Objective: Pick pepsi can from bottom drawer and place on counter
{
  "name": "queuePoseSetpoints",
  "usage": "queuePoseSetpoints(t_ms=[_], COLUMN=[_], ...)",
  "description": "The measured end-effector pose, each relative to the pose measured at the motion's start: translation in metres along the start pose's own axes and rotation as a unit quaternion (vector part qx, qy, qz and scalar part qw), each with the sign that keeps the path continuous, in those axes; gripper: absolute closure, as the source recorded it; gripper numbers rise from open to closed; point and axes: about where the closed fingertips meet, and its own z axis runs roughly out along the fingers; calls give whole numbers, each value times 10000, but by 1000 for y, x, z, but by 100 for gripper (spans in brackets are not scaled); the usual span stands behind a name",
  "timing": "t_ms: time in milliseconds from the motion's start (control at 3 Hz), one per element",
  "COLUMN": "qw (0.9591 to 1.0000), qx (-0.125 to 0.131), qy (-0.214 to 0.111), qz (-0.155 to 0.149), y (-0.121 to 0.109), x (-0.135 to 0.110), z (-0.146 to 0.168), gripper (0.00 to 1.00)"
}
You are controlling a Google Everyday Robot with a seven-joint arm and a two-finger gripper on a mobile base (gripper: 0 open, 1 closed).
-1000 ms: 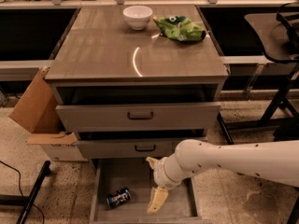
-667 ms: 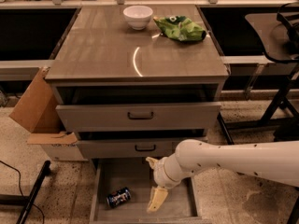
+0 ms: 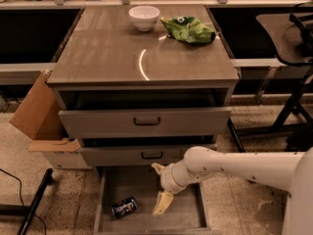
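Observation:
The pepsi can (image 3: 123, 207) lies on its side on the floor of the open bottom drawer (image 3: 146, 221), near its left wall. My gripper (image 3: 159, 187) hangs over the drawer's middle, to the right of the can and apart from it. Its two cream fingers are spread open and hold nothing; one fingertip (image 3: 161, 204) points down toward the drawer floor. The white arm reaches in from the right. The counter (image 3: 112, 48) is the glossy grey-brown cabinet top above.
A white bowl (image 3: 144, 17) and a green chip bag (image 3: 188, 29) sit at the back of the counter. Two upper drawers (image 3: 146, 123) stand slightly pulled out. A cardboard box (image 3: 41, 119) is left of the cabinet; a dark table and chair legs (image 3: 293, 97) stand right.

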Motion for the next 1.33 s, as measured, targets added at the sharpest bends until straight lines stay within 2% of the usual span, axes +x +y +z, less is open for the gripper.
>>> queuePoseSetpoints(t_ms=[333,667,1000,1333], qw=[9997,9981,9945,9945], qx=[-90,-274,-516,-516], qy=[170,432,692,692], qz=[-150,-352,-592,-592], y=[-7,-14,-18,-18], x=[12,17,11,11], z=[31,78,135,135], gripper=[0,0,0,0])
